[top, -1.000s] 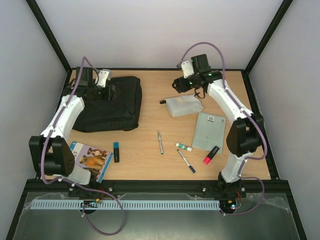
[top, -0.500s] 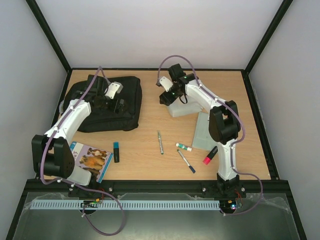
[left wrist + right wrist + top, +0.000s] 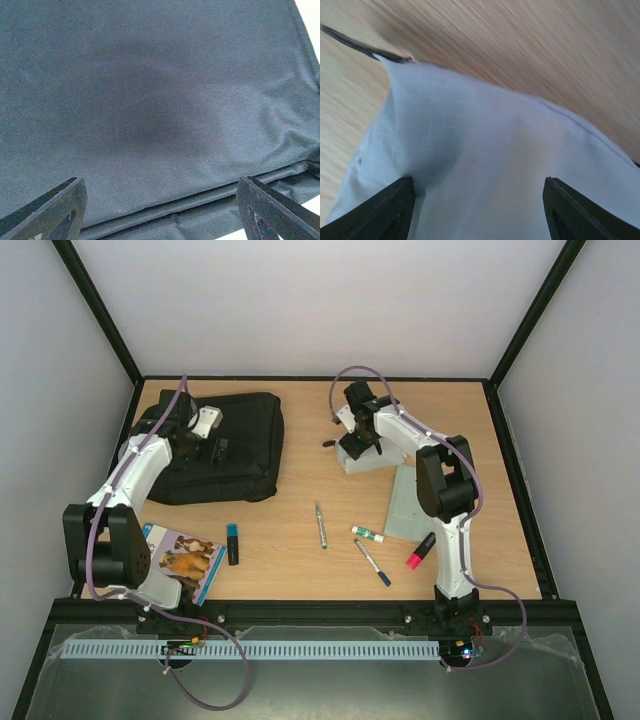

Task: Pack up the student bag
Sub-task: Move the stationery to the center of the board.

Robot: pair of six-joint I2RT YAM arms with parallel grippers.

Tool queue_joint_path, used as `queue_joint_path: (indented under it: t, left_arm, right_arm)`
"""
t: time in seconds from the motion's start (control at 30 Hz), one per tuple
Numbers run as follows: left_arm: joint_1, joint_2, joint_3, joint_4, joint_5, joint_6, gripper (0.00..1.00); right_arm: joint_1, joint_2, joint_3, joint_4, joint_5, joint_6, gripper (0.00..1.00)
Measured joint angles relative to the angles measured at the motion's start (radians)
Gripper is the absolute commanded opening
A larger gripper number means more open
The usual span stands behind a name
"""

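Student bag (image 3: 250,440) lies flat at the upper left of the table (image 3: 305,420) in the top view; black, zip seam running along its lower edge in the left wrist view; left gripper (image 3: 217,447) hangs over the bag's middle, jaws wide apart, only fabric beneath them; right gripper (image 3: 357,445) at upper centre, jaws also wide, straddling a whitish pouch (image 3: 385,456); whether its fingers (image 3: 385,210) touch the pouch cannot be told; red marker (image 3: 421,550) and booklet (image 3: 182,560) lie lower in the frame, well apart from the bag.
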Motion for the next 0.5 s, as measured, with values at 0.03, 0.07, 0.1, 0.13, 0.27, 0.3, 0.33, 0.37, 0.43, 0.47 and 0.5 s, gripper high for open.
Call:
queue_joint_path:
  t: [0.03,0.07,0.1,0.13,0.27,0.3,0.33,0.37,0.43,0.47,0.5]
  left_arm:
    - [0.008,0.006,0.0,-0.002,-0.008,-0.007,0.85]
    - [0.014,0.011,0.0,-0.003,-0.013,-0.011,0.85]
    - [0.019,0.015,0.0,-0.003,-0.019,-0.017,0.85]
    - [0.027,0.017,-0.001,-0.002,-0.027,-0.024,0.86]
    - [0.07,0.018,-0.001,-0.001,-0.056,-0.05,0.86]
    - [0.084,0.018,-0.001,-0.001,-0.062,-0.058,0.86]
    - [0.097,0.019,-0.001,-0.001,-0.068,-0.063,0.86]
    - [0.107,0.019,-0.001,-0.001,-0.074,-0.067,0.86]
    - [0.127,0.019,-0.001,-0.002,-0.09,-0.077,0.86]
    - [0.134,0.019,-0.001,-0.002,-0.099,-0.08,0.86]
    - [0.141,0.019,-0.001,-0.002,-0.109,-0.085,0.87]
  right_arm:
    - [-0.014,0.0,-0.017,0.005,0.011,0.004,0.71]
    - [-0.029,0.0,-0.031,0.008,0.021,0.007,0.71]
    - [-0.044,-0.001,-0.041,0.016,0.029,0.01,0.71]
    - [-0.058,-0.003,-0.049,0.023,0.037,0.014,0.71]
    - [-0.135,-0.017,-0.077,0.042,0.06,0.022,0.71]
    - [-0.154,-0.019,-0.081,0.043,0.064,0.023,0.7]
    - [-0.174,-0.022,-0.084,0.044,0.068,0.024,0.7]
    - [-0.19,-0.025,-0.086,0.044,0.07,0.026,0.7]
    - [-0.217,-0.033,-0.09,0.042,0.069,0.029,0.7]
    - [-0.227,-0.04,-0.09,0.037,0.061,0.031,0.69]
    - [-0.233,-0.047,-0.09,0.031,0.048,0.033,0.69]
